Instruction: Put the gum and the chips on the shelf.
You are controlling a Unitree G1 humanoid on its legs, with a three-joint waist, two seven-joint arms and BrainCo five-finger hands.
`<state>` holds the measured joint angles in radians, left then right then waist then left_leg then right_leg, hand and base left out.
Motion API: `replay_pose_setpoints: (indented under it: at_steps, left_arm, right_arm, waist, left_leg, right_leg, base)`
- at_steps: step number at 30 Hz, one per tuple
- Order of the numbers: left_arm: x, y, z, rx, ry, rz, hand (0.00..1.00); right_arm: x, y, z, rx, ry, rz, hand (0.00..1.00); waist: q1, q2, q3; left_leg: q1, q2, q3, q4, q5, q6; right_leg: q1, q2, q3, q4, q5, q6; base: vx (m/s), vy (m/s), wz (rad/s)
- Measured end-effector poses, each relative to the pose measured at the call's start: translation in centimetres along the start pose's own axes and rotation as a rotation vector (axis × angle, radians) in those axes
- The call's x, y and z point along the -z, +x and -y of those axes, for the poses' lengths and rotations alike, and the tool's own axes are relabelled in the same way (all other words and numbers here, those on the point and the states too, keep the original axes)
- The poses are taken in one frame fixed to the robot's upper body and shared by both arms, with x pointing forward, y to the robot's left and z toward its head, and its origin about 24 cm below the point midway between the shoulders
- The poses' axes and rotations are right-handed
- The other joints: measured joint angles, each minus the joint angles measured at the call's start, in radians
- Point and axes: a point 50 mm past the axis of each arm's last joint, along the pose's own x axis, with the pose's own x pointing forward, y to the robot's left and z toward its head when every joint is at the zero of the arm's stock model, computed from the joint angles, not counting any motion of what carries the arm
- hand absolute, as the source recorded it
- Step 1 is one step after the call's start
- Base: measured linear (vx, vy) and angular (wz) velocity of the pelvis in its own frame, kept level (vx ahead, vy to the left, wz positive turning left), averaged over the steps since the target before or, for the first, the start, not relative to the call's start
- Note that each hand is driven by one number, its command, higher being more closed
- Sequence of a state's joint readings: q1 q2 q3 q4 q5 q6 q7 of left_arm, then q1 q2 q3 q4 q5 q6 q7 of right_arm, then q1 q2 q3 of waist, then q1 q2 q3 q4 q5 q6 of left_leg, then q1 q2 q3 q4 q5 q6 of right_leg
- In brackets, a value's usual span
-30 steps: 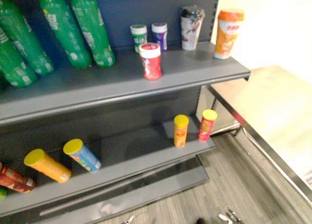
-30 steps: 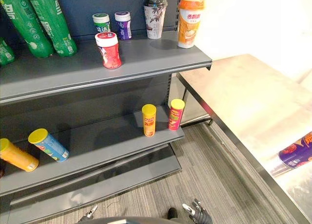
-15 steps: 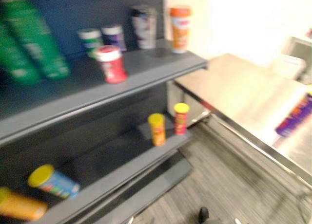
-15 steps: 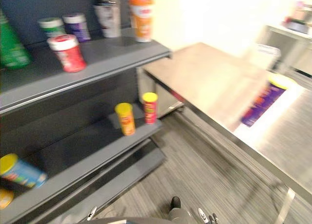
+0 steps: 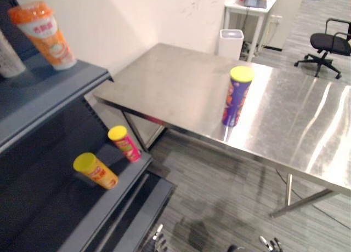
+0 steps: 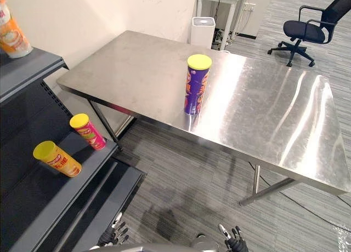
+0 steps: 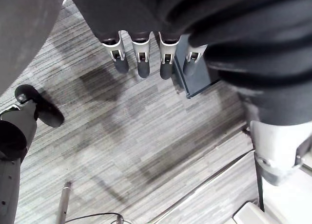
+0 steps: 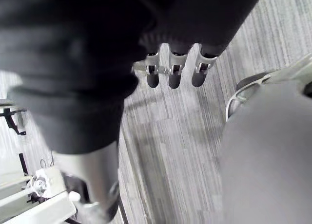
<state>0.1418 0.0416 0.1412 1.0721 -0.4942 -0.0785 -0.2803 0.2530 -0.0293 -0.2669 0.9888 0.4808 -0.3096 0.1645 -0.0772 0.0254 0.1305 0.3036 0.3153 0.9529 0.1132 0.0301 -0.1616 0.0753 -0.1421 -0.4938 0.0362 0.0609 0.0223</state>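
Left hand [image 7: 142, 58] hangs low at side, fingers [image 7: 166, 64] near straight, relaxed, pointing down, empty. Right hand [image 8: 175, 72] likewise: fingers [image 8: 152, 77] loose, side by side, thumb apart, empty.

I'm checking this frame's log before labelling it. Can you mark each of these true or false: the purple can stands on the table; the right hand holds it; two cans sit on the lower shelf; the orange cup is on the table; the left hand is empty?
1. The purple chips can stands upright on the steel table. True.
2. The right hand holds it. False: it hangs over the floor, fingers relaxed, empty.
3. A yellow can and a red can sit on the lower shelf. True.
4. The orange cup is on the table. False: it is on the upper shelf.
5. The left hand is empty. True.
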Motion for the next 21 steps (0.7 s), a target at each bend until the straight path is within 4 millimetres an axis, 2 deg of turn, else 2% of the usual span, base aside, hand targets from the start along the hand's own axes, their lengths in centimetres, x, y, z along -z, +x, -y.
replay_pose_setpoints:
  at_steps: [1, 7, 10, 15, 16, 20, 21]
  left_arm:
    - [0.08, 0.01, 0.07, 0.003, 0.007, -0.005, 0.00]
    - [0.18, -0.02, 0.03, 0.004, 0.027, -0.016, 0.00]
    - [0.22, 0.00, 0.09, 0.005, 0.043, -0.022, 0.00]
    - [0.17, 0.00, 0.00, -0.010, 0.050, -0.022, 0.00]
    - [0.12, -0.01, -0.08, -0.013, 0.051, -0.021, 0.00]
    - [0.11, -0.02, -0.21, -0.027, 0.049, -0.026, 0.00]
    - [0.10, -0.06, -0.37, -0.032, 0.050, -0.031, 0.00]
  right_arm:
    - [-0.01, 0.00, 0.03, 0.002, 0.000, 0.000, 0.00]
    - [0.34, -0.29, 0.46, 0.020, 0.000, -0.011, 0.00]
    - [0.53, -0.43, 0.63, 0.032, 0.001, -0.017, 0.00]
    - [0.47, -0.43, 0.72, 0.045, 0.004, -0.011, 0.00]
    - [0.37, -0.38, 0.72, 0.046, 0.011, -0.007, 0.00]
    - [0.00, -0.14, 0.48, 0.043, 0.033, 0.011, 0.00]
    - [-0.22, -0.02, 0.31, 0.037, 0.033, 0.019, 0.00]
  waist:
    - [0.000, 0.001, 0.000]
    - [-0.003, -0.003, 0.003]
    - [-0.004, -0.005, 0.005]
    - [-0.004, -0.004, 0.009]
    - [-0.004, -0.007, 0.011]
    - [-0.019, -0.007, 0.018]
    - [-0.032, -0.012, 0.021]
  left_leg:
    - [0.000, 0.000, -0.014, 0.004, 0.011, -0.011]
    - [-0.008, -0.019, -0.086, 0.073, 0.024, -0.001]
    - [-0.006, -0.047, -0.110, 0.031, 0.024, -0.001]
    - [-0.006, -0.073, -0.124, -0.019, 0.024, -0.001]
    - [-0.009, -0.082, -0.136, -0.027, 0.024, -0.001]
    - [-0.031, -0.094, -0.150, -0.031, 0.024, -0.001]
    - [-0.041, -0.094, -0.176, -0.022, 0.024, -0.001]
  right_leg:
    - [-0.001, -0.001, 0.005, 0.000, 0.000, 0.000]
    - [0.002, -0.044, 0.033, 0.000, -0.001, 0.001]
    - [-0.003, -0.062, 0.027, 0.000, -0.013, 0.019]
    - [-0.006, -0.068, 0.001, 0.006, -0.020, 0.029]
    - [-0.017, -0.076, 0.001, 0.028, -0.037, 0.052]
    - [-0.063, -0.105, -0.003, 0.101, -0.085, 0.058]
    - [-0.079, -0.118, -0.007, 0.136, -0.118, 0.061]
  base:
    - [-0.05, 0.000, -0.11]
    - [-0.04, 0.054, -0.15]
    - [0.00, 0.097, 0.06]
    - [-0.03, 0.070, 0.15]
    - [-0.05, 0.023, 0.05]
    - [-0.07, 0.010, 0.10]
    - [-0.11, -0.060, 0.09]
